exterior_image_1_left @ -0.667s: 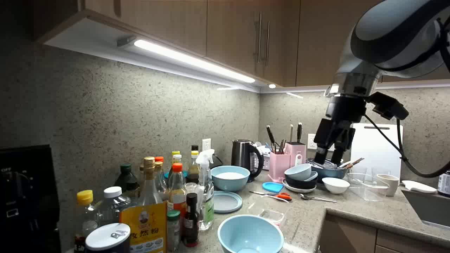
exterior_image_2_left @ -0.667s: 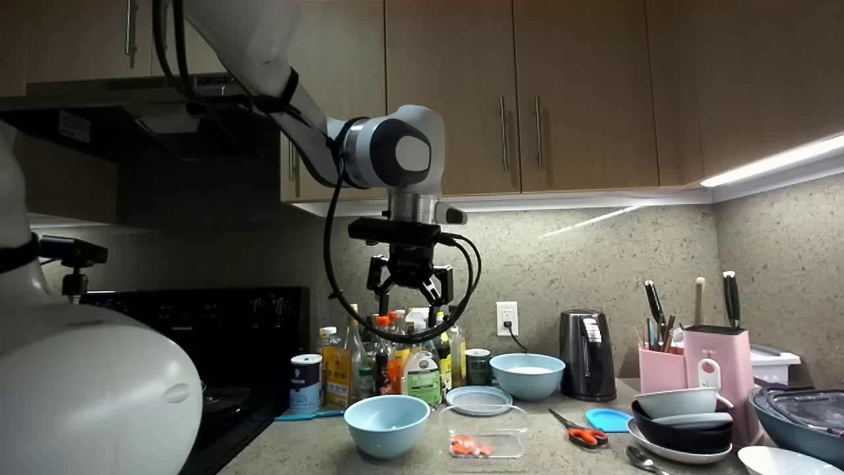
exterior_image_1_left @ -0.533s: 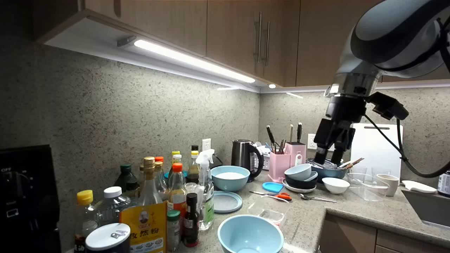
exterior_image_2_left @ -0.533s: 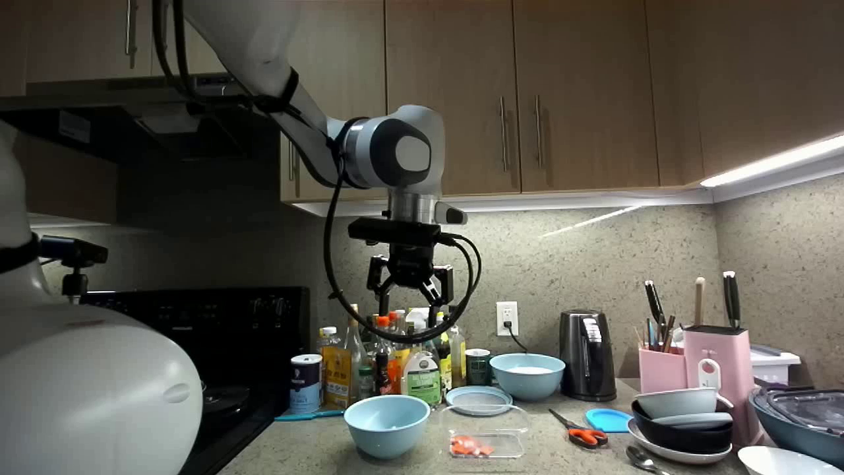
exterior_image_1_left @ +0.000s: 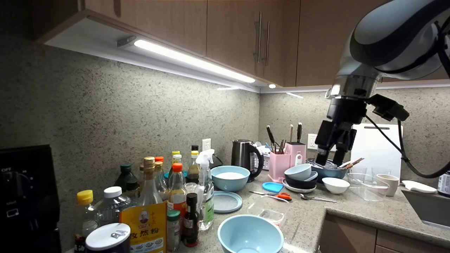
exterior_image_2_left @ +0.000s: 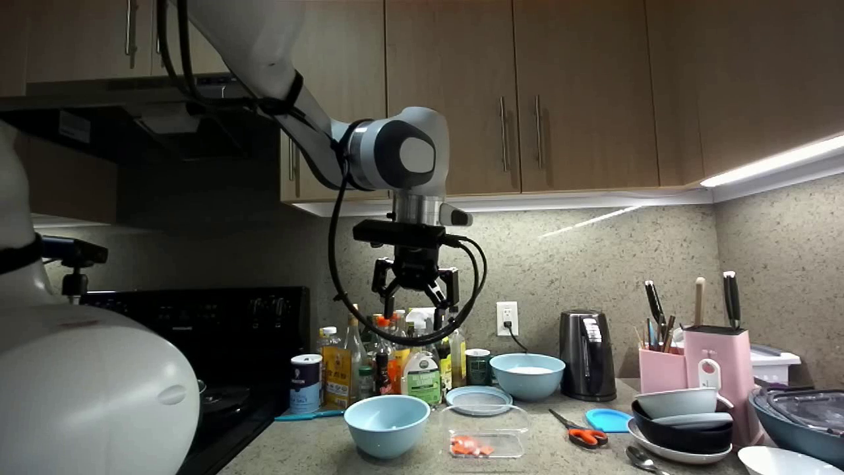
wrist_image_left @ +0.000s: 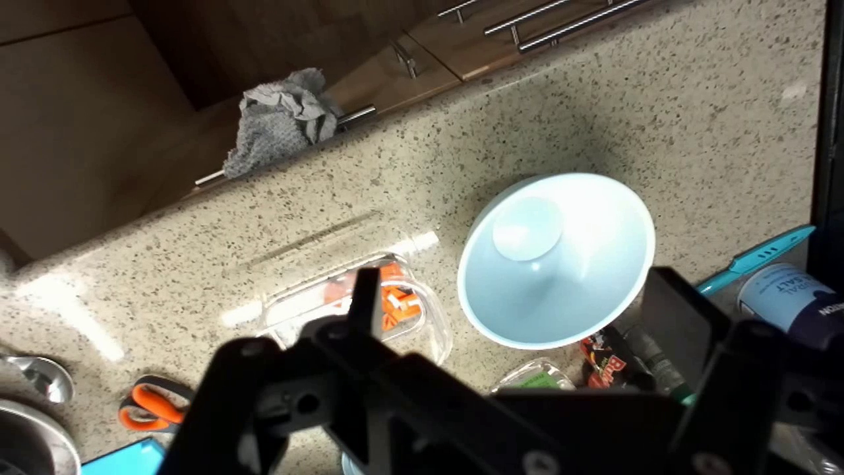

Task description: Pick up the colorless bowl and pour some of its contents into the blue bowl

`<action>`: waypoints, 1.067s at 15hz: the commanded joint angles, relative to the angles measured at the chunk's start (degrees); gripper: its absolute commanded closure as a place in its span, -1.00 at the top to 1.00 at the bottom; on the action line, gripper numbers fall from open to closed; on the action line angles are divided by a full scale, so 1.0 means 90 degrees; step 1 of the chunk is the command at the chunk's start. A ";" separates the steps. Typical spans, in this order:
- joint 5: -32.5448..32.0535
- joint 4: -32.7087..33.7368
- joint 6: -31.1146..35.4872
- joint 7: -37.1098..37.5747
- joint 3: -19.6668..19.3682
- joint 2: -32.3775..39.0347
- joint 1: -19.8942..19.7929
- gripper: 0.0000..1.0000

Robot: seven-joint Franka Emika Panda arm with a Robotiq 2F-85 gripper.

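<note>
The colorless bowl, a clear see-through container (exterior_image_2_left: 504, 446) with orange-red bits in one end, stands on the counter; it also shows in the other views (exterior_image_1_left: 272, 215) (wrist_image_left: 441, 322). The blue bowl (exterior_image_2_left: 387, 425) stands beside it, pale sky-blue and with nothing seen inside; it is also in view elsewhere (exterior_image_1_left: 250, 232) (wrist_image_left: 560, 290). My gripper (exterior_image_2_left: 414, 320) is open and empty, pointing down, high above the counter. In the wrist view my gripper (wrist_image_left: 516, 290) has its left finger overlapping part of the clear container and its right finger beside the blue bowl's rim.
Several bottles (exterior_image_1_left: 177, 189) and a light-blue bowl with white contents (exterior_image_2_left: 527, 376) stand along the wall. A round lid (exterior_image_2_left: 479, 400) lies behind the clear container. Orange-handled scissors (exterior_image_2_left: 583, 435), stacked bowls (exterior_image_2_left: 686, 425) and a kettle (exterior_image_2_left: 587, 356) are to the right.
My arm and open gripper have shifted slightly to the right in an exterior view. The bowls and container have not moved.
</note>
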 commanded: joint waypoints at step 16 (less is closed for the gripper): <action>-0.0512 0.0716 0.0740 -0.0189 -0.0134 0.1547 -0.0655 1.00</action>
